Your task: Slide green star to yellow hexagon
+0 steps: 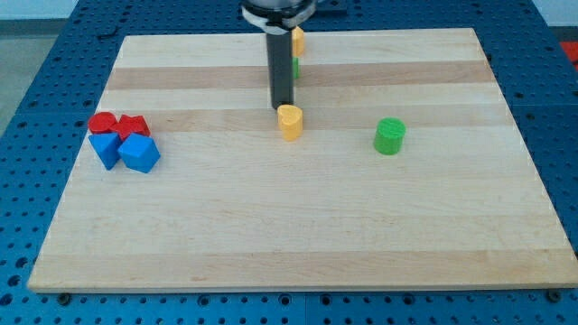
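My rod comes down from the top edge of the wooden board [298, 226], and my tip [281, 109] rests on the surface, bare and holding nothing, touching the upper left side of a yellow heart-shaped block [290, 122] that sits a little above the board's middle. Behind my rod, near the top edge, a yellow block [298, 39] peeks out on the view's right side of the rod; its shape is mostly hidden, so I cannot confirm it is the hexagon. Just below it a sliver of a green block [295, 68] shows, also largely covered by my rod, shape unclear. A green cylinder [390, 136] stands alone toward the right edge. Close to the left edge sits a tight cluster: two red blocks [118, 124] touching, with two blue blocks [126, 151] pressed against them below.
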Available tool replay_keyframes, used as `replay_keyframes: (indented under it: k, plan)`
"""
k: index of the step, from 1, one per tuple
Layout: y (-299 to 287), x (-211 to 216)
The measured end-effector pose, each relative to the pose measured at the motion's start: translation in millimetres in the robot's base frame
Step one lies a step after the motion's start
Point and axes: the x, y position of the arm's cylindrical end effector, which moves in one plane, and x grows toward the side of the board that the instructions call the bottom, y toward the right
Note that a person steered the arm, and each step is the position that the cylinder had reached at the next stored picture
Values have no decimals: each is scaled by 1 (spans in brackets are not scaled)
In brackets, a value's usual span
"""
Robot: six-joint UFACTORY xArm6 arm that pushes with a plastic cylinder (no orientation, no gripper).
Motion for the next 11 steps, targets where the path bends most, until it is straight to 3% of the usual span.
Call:
replay_keyframes:
  k: [5,8,11]
  plan:
    - [-14,-48]
    - [9,-31]
    - [28,-73]
